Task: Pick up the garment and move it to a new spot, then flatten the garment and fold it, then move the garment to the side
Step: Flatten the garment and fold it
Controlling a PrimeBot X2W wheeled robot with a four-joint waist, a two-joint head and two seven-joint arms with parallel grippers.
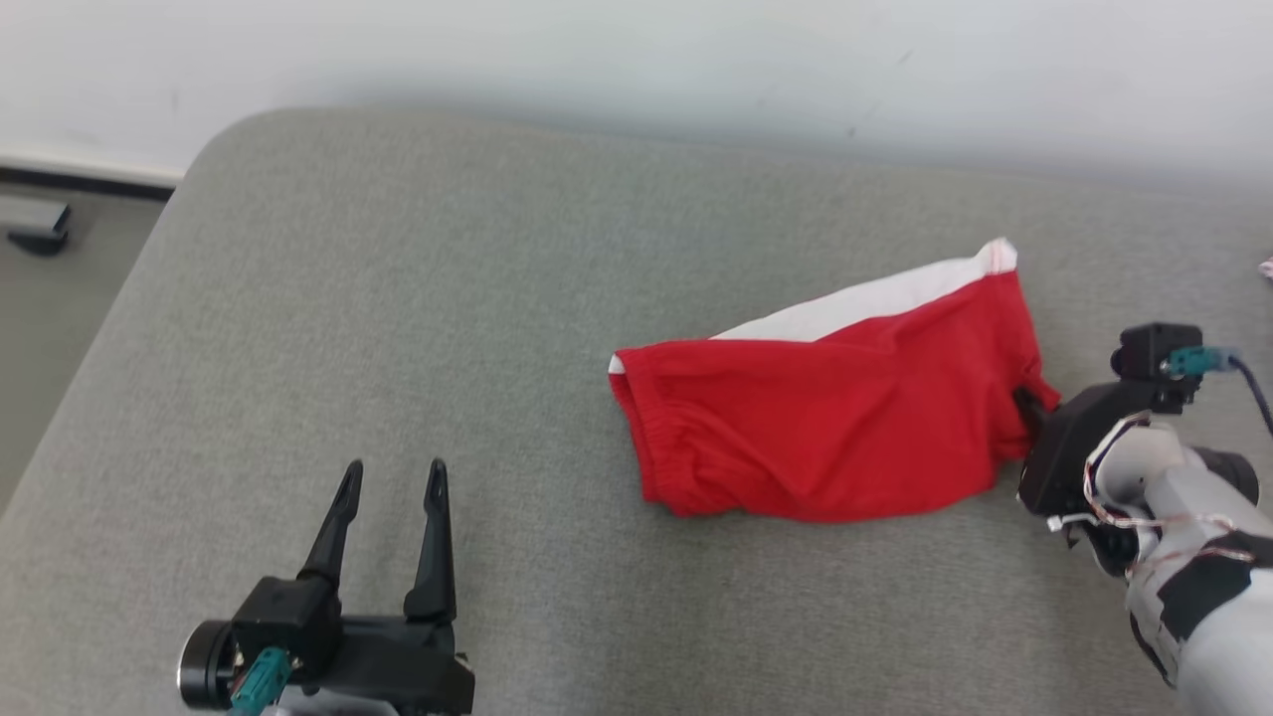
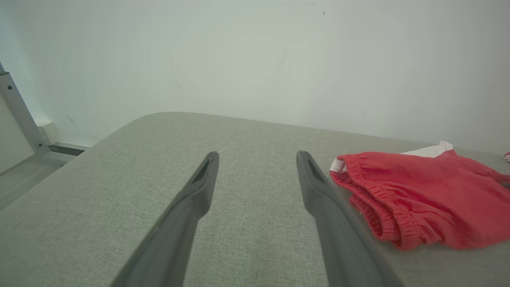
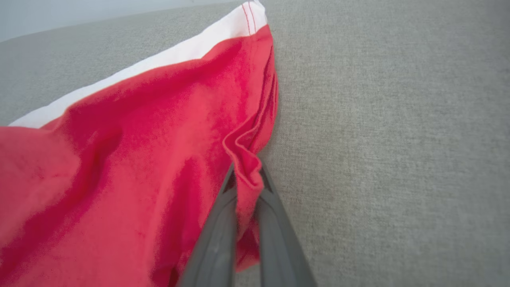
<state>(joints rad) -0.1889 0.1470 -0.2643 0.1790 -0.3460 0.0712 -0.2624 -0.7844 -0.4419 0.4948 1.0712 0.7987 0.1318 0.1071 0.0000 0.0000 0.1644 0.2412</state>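
Roughly left-right, the garment [image 1: 825, 418], waistband [image 1: 644, 428] leftward.

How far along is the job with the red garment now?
Done: nothing clearly; the red garment lies rumpled on the grey cushion. In hand: the right hand is shut on a pinch of its edge, seemingly to pick it up. The left hand is open, apart from the cloth. Left: moving it, flattening, folding, setting it aside.

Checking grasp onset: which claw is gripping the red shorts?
The right claw, shut on an edge of the red shorts; the left claw stands open, apart.
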